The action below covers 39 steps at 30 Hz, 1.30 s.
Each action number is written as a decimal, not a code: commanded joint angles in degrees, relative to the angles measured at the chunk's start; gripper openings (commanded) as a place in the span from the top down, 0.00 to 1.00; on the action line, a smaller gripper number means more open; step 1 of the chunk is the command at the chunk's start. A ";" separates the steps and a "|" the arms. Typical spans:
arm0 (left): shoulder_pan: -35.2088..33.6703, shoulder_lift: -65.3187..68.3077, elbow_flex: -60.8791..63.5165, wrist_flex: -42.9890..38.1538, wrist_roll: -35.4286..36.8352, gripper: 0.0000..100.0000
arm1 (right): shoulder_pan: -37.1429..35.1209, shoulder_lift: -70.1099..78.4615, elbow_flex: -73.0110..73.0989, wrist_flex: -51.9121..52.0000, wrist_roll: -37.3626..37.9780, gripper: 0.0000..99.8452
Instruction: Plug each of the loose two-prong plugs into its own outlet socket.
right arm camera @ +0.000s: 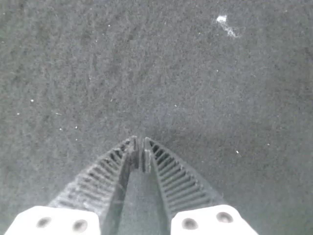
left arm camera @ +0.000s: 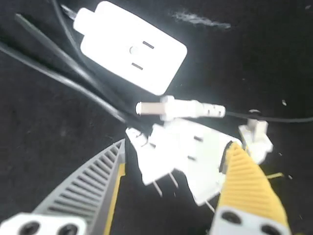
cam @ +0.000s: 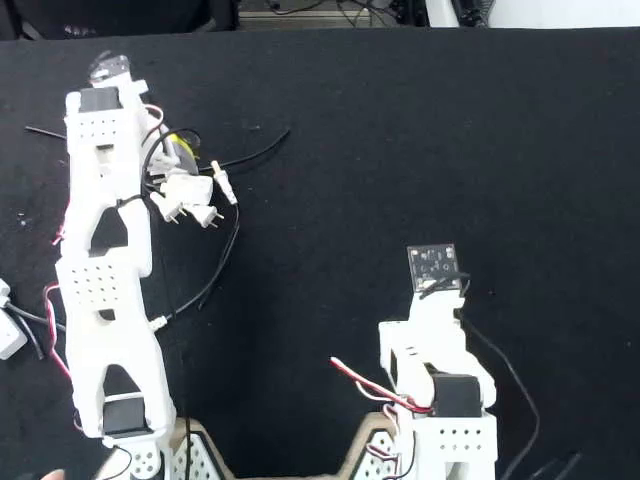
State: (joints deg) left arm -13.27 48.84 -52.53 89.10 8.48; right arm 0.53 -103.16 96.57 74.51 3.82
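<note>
Item: black cloth-covered tabletop, two white arms mounted at its lower edge.

Left arm: stretched up the left side of the high view; its left gripper is wide open, grey ribbed finger on one side and yellow finger on the other, straddling the plugs; the yellow finger lies against the plug cluster or just beside it, contact uncertain in the soft wrist view; nothing is clamped.

White two-prong plugs: a loose cluster, at least two, prongs exposed, lying on the cloth in the upper left of the high view, just right of the left arm.

White outlet block: rounded rectangular body, one pair of slots facing up, near the plugs but apart from them; unplugged.

White cylindrical connector: lying between the outlet block and the plugs.

Black cables: several, running past the outlet block.

Right arm: folded at the lower right of the high view; right gripper fully closed, fingertips meeting, holding nothing, above bare cloth, well apart from the plugs.
</note>
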 commanded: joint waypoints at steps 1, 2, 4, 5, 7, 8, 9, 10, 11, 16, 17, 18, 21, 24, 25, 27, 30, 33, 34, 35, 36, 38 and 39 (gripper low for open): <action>-0.66 1.41 -2.77 -3.08 0.97 0.68 | 1.05 -5.32 -0.04 0.35 0.00 0.99; -0.57 2.73 -2.77 -3.69 0.97 0.68 | 1.05 -5.32 -0.04 0.35 0.00 0.99; -0.92 4.66 -3.21 -3.96 1.05 0.68 | 1.05 -5.32 -0.04 0.35 0.00 0.99; -1.10 5.54 -3.21 -4.04 0.88 0.68 | 1.05 -5.32 -0.04 0.35 0.00 0.99; -1.80 5.71 -3.21 -3.60 0.79 0.68 | 1.05 -5.32 -0.04 0.35 0.00 0.99; -2.24 5.80 -3.21 -2.64 0.70 0.68 | 1.05 -5.32 -0.04 0.35 0.00 0.99; -2.59 5.89 -3.21 -2.02 0.18 0.68 | 1.05 -5.32 -0.04 0.35 0.00 0.99; -3.38 5.98 -3.21 -1.14 -1.05 0.69 | 1.05 -5.32 -0.04 0.35 0.00 0.99; -4.09 5.89 -3.21 -0.44 -2.29 0.70 | 1.05 -5.32 -0.04 0.35 0.00 0.99; -9.45 5.89 -3.21 2.64 -4.40 0.85 | 1.05 -5.32 -0.04 0.35 0.00 0.99; -10.77 6.24 -2.95 2.73 -4.48 0.88 | 1.05 -5.32 -0.04 0.35 0.00 0.99; -12.09 6.33 -2.68 2.81 -4.48 0.90 | 1.05 -5.32 -0.04 0.35 0.00 0.99; -16.40 5.80 -3.21 5.63 -4.48 0.94 | 1.05 -5.32 -0.04 0.35 0.00 0.99; -19.74 4.40 -5.49 8.97 -7.21 0.95 | 1.05 -5.32 -0.04 0.35 0.00 0.99; -20.62 3.96 -7.25 10.73 -9.23 0.96 | 1.05 -5.32 -0.04 0.35 0.00 0.99; -22.37 2.37 -8.92 11.87 -11.78 0.96 | 1.05 -5.32 -0.04 0.35 0.00 0.99; -25.01 -0.53 -9.27 11.78 -13.80 0.96 | 1.05 -5.32 -0.04 0.35 0.00 0.99; -26.51 -4.13 -6.46 11.78 -16.35 0.95 | 1.05 -5.32 -0.04 0.35 0.00 0.99; -26.77 -5.19 -4.97 11.78 -17.23 0.93 | 1.05 -5.32 -0.04 0.35 0.00 0.99; -27.21 -6.59 -3.38 11.78 -18.20 0.89 | 1.05 -5.32 -0.04 0.35 0.00 0.99; -27.65 -8.26 -1.71 11.78 -18.81 0.85 | 1.05 -5.32 -0.04 0.35 0.00 0.99; -28.62 -11.96 1.80 11.78 -19.34 0.76 | 1.05 -5.32 -0.04 0.35 0.00 0.99; -28.79 -13.89 3.38 11.78 -19.34 0.74 | 1.05 -5.32 -0.04 0.35 0.00 0.99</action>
State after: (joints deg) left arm -40.79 43.03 -51.47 100.18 -9.80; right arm 0.53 -103.16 96.57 74.51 3.82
